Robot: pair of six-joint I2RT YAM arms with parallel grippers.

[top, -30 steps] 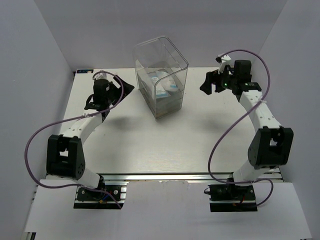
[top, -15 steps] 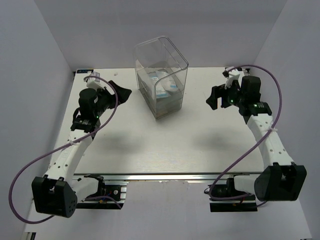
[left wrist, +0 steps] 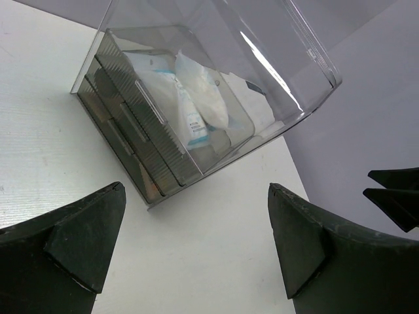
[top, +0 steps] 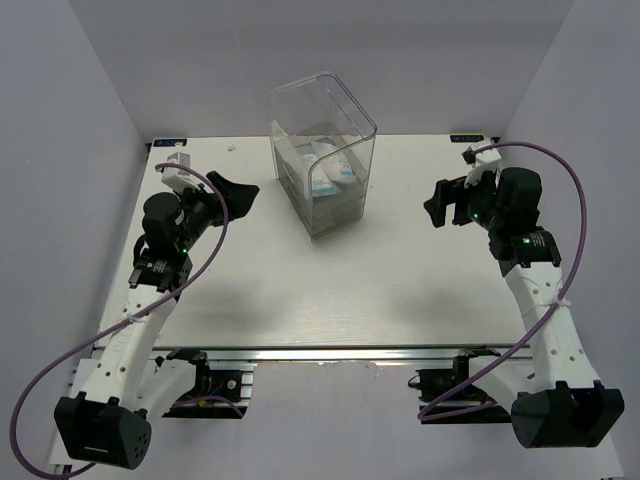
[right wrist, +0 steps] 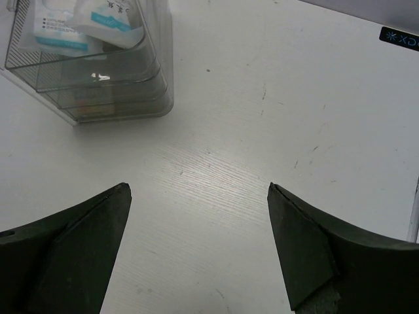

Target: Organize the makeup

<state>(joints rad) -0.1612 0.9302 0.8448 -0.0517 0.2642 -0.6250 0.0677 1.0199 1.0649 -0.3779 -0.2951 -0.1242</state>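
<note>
Two white soft packets (top: 325, 165) with blue printing lie slumped against each other in the open top of the tall clear plastic drawer box (top: 300, 110), which stands at the middle back of the white table (top: 380, 280). From where I stand that looks like makeup put where it belongs. The shallow drawers (left wrist: 141, 140) beneath them look dark, and I cannot tell what they hold. No other makeup shows on the tabletop in any view, so I would judge the sorting done or nearly so. The left gripper (top: 236, 192) hangs off to the box's left, its arm reaching up from the near edge with the wrist bent inward so the fingers point at the box. The right gripper (top: 440, 203) mirrors it on the other side, well apart from the box. Both have their fingers spread wide with nothing between them, aimed at the box without touching it.
</note>
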